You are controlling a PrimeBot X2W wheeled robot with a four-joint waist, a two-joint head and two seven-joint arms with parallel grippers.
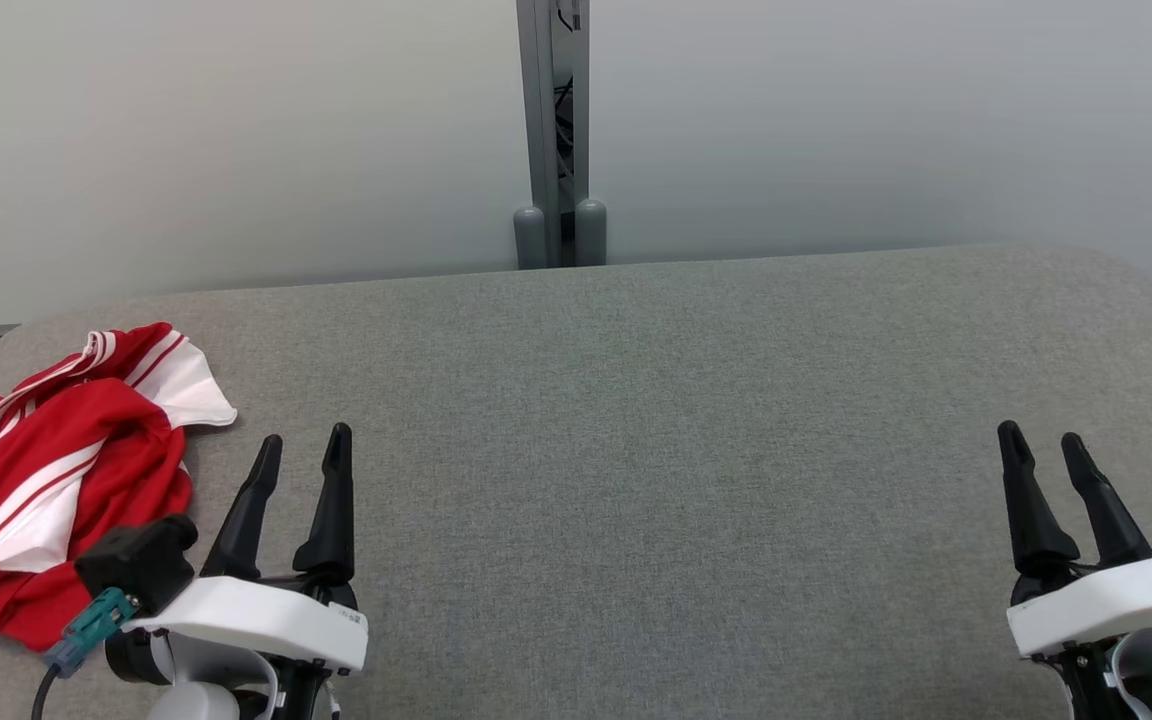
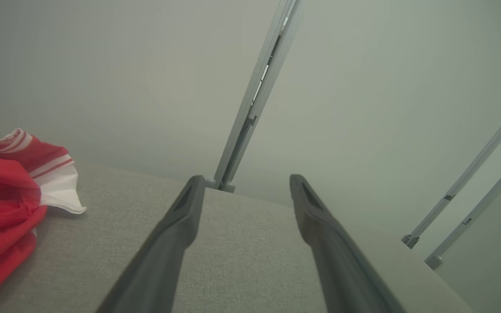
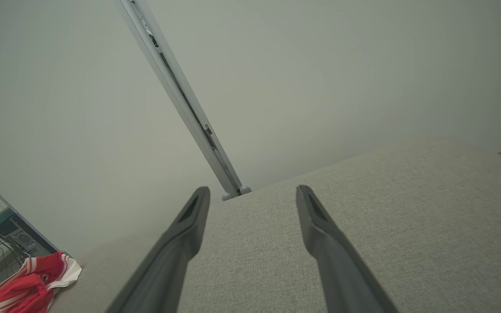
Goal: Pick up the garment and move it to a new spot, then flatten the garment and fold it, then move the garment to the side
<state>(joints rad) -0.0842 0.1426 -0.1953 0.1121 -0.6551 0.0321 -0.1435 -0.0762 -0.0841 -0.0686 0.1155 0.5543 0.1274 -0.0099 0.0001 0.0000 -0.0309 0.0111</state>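
Both sets of jaws released and empty, garment (image 1: pixel 56 480) bunched up at the left end of the surface (image 1: pixel 636 450).

And here we are: the red garment with white stripes lies crumpled in a heap on the grey fabric surface, right at its left edge and on the near side. The left jaws sit just to the right of it, dark fingers (image 1: pixel 246 520) spread apart and pointing toward the wall (image 1: pixel 236 130), touching no cloth. From the left wrist view the garment (image 2: pixel 2 204) is off to the left of the parted fingers (image 2: pixel 168 243). Over on the far side, the right jaws hang wide open too, fingers (image 1: pixel 1031 510) above bare surface, well apart from the garment. A grey post (image 1: pixel 556 130) stands behind the surface's far edge, between the two arms.
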